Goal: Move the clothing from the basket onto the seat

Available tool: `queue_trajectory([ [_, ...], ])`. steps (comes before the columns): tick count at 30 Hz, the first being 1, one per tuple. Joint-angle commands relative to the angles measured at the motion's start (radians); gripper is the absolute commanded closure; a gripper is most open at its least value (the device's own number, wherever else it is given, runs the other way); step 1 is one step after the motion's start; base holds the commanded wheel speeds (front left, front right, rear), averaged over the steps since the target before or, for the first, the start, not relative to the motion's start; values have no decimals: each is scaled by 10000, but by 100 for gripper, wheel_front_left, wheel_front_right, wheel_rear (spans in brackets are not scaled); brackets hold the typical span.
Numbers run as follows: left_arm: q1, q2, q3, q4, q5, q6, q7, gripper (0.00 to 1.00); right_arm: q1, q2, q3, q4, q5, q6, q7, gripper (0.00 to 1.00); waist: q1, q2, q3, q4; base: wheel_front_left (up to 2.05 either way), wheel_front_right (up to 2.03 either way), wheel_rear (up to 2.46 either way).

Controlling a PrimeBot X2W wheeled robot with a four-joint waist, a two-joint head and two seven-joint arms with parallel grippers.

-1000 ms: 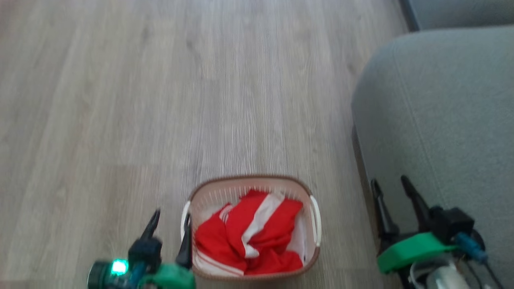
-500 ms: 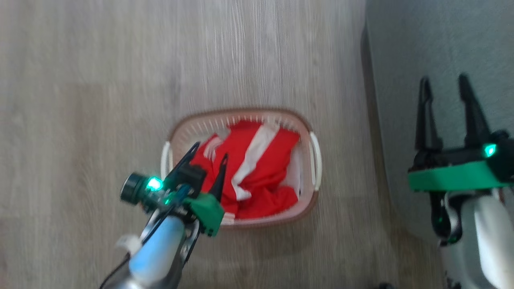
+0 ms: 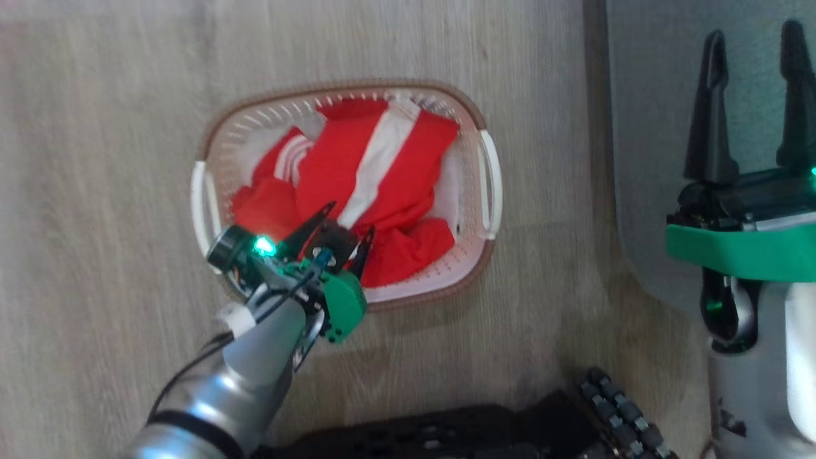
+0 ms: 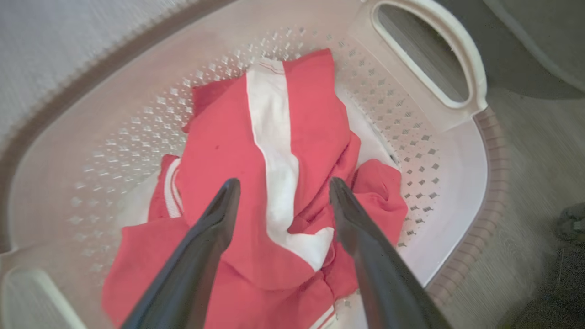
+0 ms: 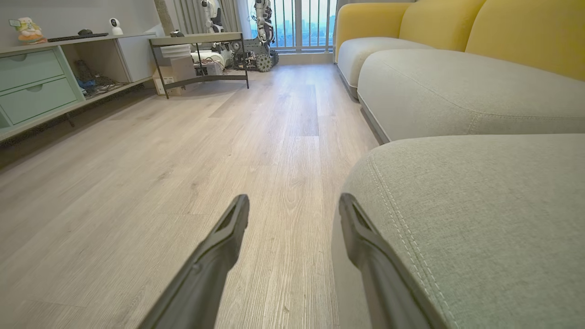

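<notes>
The clothing [image 3: 376, 172] is a crumpled bright red garment with a broad white band, lying inside the white basket [image 3: 488, 185] on the wood floor. My left gripper [image 3: 349, 220] hangs open over the basket's near side, its fingers pointing down at the red fabric. In the left wrist view the clothing [image 4: 256, 151] lies between and below the two spread fingers of that gripper [image 4: 281, 187], inside the basket [image 4: 448, 151]; I cannot tell if they touch it. My right gripper [image 3: 755, 35] stands open over the grey-green seat [image 3: 644, 127] at the right, and the seat [image 5: 480, 205] lies beside its fingertips [image 5: 295, 201].
A dark wheeled base [image 3: 484, 427] fills the bottom edge of the head view. The right wrist view shows more sofa cushions with yellow backs [image 5: 457, 27], a low cabinet [image 5: 41, 77] along the left wall, and a small table [image 5: 201, 50] far off.
The camera has tilted down, so the basket sits higher in the picture. My left gripper has reached forward from the basket's left side to over the clothing. Both stay open.
</notes>
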Motion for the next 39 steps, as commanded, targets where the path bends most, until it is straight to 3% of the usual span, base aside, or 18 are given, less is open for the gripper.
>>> queue_trajectory([
  [1, -155, 86, -13, 70, -123, 52, -124, 0, -103, -95, 305, -524, 20, -2, -65, 0, 0, 0, 536, -291, 0, 0, 0],
  [6, -866, 86, -296, 787, -410, 698, -124, 0, -178, -95, 365, -1008, 130, -2, -65, 0, 0, 0, 996, -450, 0, 0, 0],
  [13, -1314, 86, -630, 1677, -788, 646, 235, 3, -251, -95, 429, -998, 178, -2, -65, 0, 0, 0, 1212, -557, 0, 0, 0],
  [14, -1363, 86, -674, 1749, -846, 655, 242, 25, -267, -95, 439, -984, 195, -2, -65, 0, 0, 0, 1220, -567, 0, 0, 0],
  [15, -1399, 86, -714, 1811, -909, 665, 242, 56, -281, -95, 450, -968, 211, -2, -65, 0, 0, 0, 1219, -575, 0, 0, 0],
  [17, -1427, 86, -819, 1902, -1046, 585, 291, 100, -299, -95, 473, -927, 229, -2, -65, 0, 0, 0, 1188, -580, 0, 0, 0],
  [25, -1167, 86, -1239, 1546, -1767, 374, 147, 100, -273, -95, 451, -533, 224, -2, -65, 0, 0, 0, 441, -381, 0, 0, 0],
  [28, -948, 86, -1524, 1199, -2042, 60, 45, 100, -219, -95, 394, -294, 163, -2, -65, 0, 0, 0, -137, -237, 0, 0, 0],
  [39, 67, 85, -1865, -789, -2813, -196, -120, 100, 816, -95, 498, 1231, 1, -2, -65, 0, 0, 0, -3541, 549, 0, 0, 0],
])
